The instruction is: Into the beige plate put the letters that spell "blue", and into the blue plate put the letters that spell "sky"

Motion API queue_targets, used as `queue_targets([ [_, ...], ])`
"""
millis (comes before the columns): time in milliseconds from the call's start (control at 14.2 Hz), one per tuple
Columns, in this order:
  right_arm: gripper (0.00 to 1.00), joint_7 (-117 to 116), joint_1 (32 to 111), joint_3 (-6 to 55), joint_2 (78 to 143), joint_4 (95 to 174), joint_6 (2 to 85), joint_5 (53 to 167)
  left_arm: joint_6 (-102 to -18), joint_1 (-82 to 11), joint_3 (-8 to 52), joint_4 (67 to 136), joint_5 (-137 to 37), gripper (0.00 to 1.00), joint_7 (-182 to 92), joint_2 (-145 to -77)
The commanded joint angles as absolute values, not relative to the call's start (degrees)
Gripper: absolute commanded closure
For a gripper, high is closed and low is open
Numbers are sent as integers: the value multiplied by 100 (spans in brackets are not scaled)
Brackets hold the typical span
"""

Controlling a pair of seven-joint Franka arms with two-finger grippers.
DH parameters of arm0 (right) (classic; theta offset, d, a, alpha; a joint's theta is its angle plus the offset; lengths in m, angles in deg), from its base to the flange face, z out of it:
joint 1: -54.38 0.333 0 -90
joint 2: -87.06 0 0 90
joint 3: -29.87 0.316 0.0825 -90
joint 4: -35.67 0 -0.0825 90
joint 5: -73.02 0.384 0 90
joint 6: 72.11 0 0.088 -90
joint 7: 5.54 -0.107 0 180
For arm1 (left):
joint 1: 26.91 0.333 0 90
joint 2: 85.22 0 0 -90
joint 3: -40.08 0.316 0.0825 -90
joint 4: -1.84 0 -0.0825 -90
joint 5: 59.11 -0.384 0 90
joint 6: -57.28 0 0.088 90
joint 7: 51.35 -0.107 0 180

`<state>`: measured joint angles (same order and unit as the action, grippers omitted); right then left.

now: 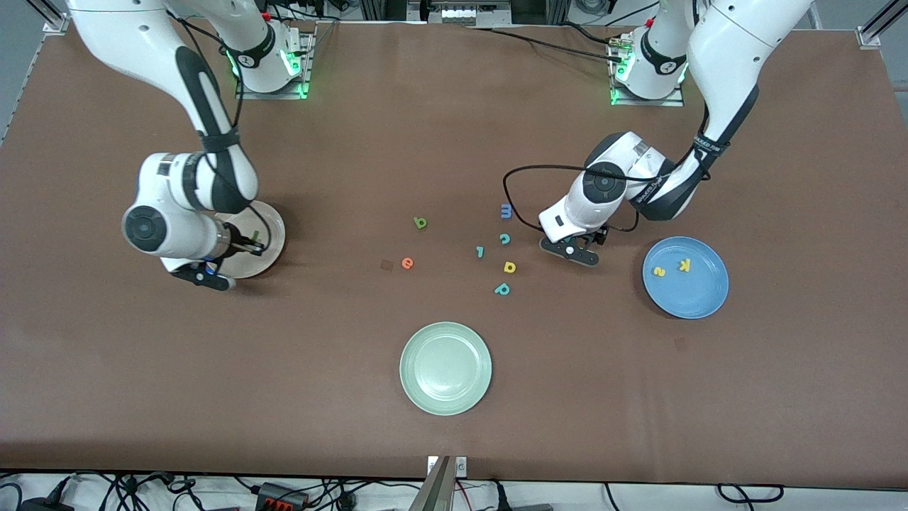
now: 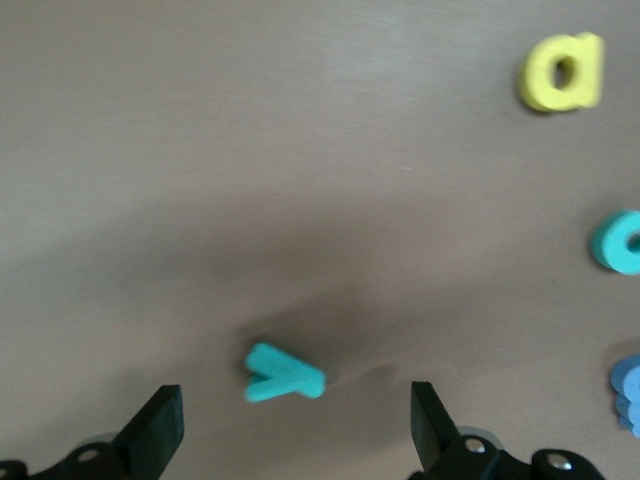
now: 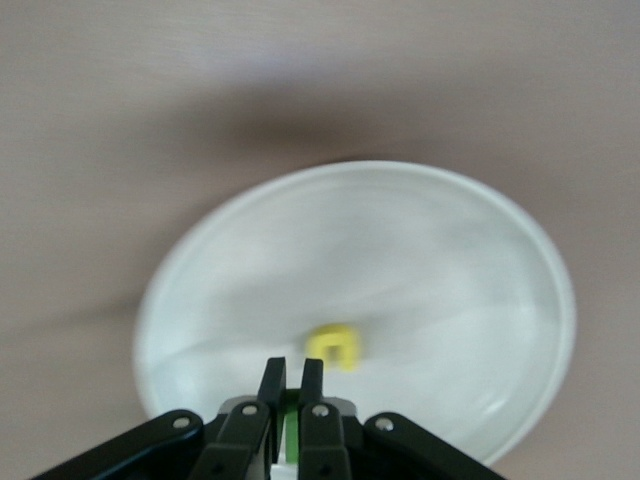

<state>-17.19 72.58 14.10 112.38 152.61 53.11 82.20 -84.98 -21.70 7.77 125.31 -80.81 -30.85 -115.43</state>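
A brown desk carries several loose items. A pale green plate sits near the front camera, at the middle of the desk's length. Farther from the camera, a group of small toy letters lies around the desk's middle: a blue "m" lies farthest from the camera, a teal "c" just nearer than it, a teal hooked piece beside the "c", a yellow "a" nearer still, and a teal "p" nearest the camera. All these letters lie apart from one another. Cables run along the desk's edge nearest the camera.
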Motion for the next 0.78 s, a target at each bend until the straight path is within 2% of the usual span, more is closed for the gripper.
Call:
queue_targets([
  [0,100,-1476,7178,1502,10983,15669,5428,8287,-8985,-2110,764,12884,-8205,13,-3377,-11466],
  [424,100,-1468,7319,1598,11053,15679,5516,8304,-8967,-2067,808,12875,-8697,33,-3404,-11502],
  [495,78,-1476,7354,1599,11053,15661,5507,8304,-8967,-2067,808,12875,-8697,36,-3395,-11510],
  [565,5,-1564,7372,1599,11053,15600,5499,8313,-8967,-2067,808,12875,-8697,45,-3404,-11519],
  [636,0,-1477,7354,1599,11027,15521,5455,8313,-8967,-2067,808,12866,-8697,62,-3395,-11510],
  [707,0,-1468,7337,1590,10992,15468,5446,8313,-8941,-2067,808,12866,-8697,72,-3395,-11502],
])
